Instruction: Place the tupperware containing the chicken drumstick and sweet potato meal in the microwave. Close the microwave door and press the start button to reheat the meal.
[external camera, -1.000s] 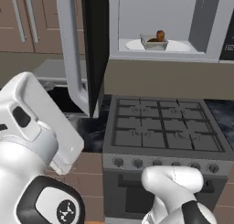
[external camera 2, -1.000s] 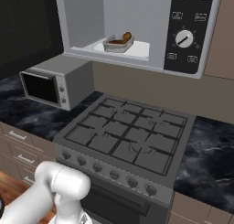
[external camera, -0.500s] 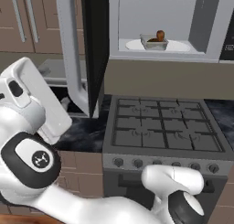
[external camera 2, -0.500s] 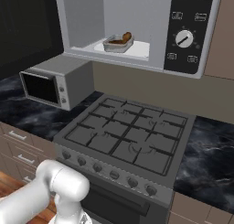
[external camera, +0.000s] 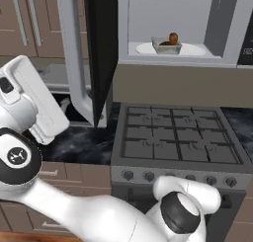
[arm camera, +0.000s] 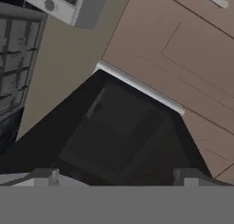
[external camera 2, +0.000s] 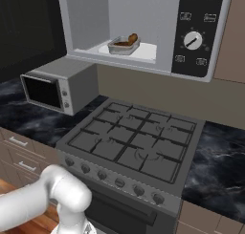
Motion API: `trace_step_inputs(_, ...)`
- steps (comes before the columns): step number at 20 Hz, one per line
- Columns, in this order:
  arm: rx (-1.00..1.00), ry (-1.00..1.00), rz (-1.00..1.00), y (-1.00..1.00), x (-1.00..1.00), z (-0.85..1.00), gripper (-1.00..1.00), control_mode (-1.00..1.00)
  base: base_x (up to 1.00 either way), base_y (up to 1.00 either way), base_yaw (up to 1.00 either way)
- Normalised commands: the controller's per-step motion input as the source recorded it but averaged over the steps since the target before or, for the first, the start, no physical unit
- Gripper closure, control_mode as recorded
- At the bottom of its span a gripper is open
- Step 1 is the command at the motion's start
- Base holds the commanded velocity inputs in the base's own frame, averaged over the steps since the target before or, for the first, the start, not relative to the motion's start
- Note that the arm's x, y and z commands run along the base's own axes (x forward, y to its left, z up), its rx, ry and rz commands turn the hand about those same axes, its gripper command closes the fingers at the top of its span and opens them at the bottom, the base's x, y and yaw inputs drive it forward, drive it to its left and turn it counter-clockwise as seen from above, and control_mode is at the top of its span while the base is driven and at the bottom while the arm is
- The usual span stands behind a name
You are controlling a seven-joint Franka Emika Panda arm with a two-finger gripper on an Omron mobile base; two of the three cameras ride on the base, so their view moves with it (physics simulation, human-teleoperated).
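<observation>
Change since earlier frame: white arm [external camera: 29, 112] has swung further left and slightly higher in the left base view; microwave, stove and food hold their places.
Arm: large white links with dark joints [external camera: 17, 154] fill the lower left of the left base view; elbow [external camera 2: 62, 192] shows at the bottom of the right base view.
End effector [arm camera: 118, 175]: two fingertips [arm camera: 45, 175] rise well apart at the bottom of the hand view, set wide, nothing between them.
Hand view field: dark panel with a pale strip [arm camera: 139, 88] along its edge, brown cabinet fronts [arm camera: 183, 49] beyond it.
Stove [external camera: 175, 142]: grey gas hob with a row of knobs along its front, set into the dark marbled bench [external camera 2: 222, 161].
Small grey oven [external camera 2: 57, 85]: stands on the bench left of the stove, in the right base view.
Microwave door [external camera: 101, 53]: swung fully open, edge-on to the left base view, silver looped handle [external camera: 74, 63] facing left.
Microwave [external camera 2: 143, 27]: mounted above the stove, cavity open, control panel with dial [external camera 2: 194, 39] at right.
Tupperware [external camera 2: 123, 45]: rests on the white floor of the microwave cavity.
Chicken drumstick [external camera: 173, 38]: brown lump lying in the tupperware.
</observation>
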Motion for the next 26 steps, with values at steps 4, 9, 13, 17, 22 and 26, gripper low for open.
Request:
trace_step_inputs(4,0.00,0.00,-0.31,-0.12,0.30,0.00,-1.00,-1.00,0.00,0.00,0.00)
trace_step_inputs(9,0.00,-0.03,-0.36,-0.64,0.04,0.00,-1.00,-1.00,0.00,0.00,0.00)
trace_step_inputs(13,0.04,-0.20,-0.37,-0.99,-0.22,0.06,-1.00,-1.00,0.00,0.00,0.00)
trace_step_inputs(17,0.08,-0.29,-0.30,-1.00,-0.33,0.15,-1.00,-1.00,0.00,0.00,0.00)
trace_step_inputs(22,0.13,-0.29,-0.23,-1.00,-0.39,0.04,-1.00,-1.00,0.00,0.00,0.00)
trace_step_inputs(26,0.21,-0.24,-0.13,-1.00,-0.10,0.00,-1.00,-1.00,0.00,0.00,0.00)
